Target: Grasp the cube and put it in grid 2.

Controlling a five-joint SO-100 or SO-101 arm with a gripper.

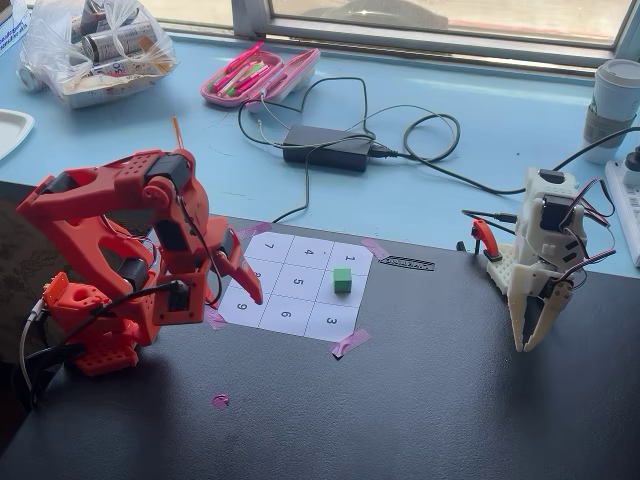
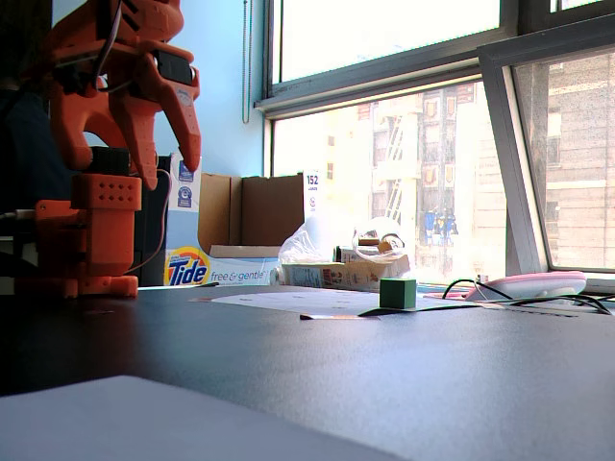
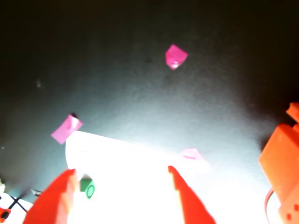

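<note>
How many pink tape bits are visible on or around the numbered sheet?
5 seen in a fixed view: sheet's top-left corner, top-right corner, bottom-right corner, left edge by the pincer, and one loose on the mat. The arm may hide more.

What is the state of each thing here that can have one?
gripper: open, empty, above the sheet's edge.
cube: resting on the grid sheet, not gripped.
grid sheet: flat, taped at its corners.
white arm: parked, fingers pointing down.
pencil case: open.
plastic bag: open.
</note>
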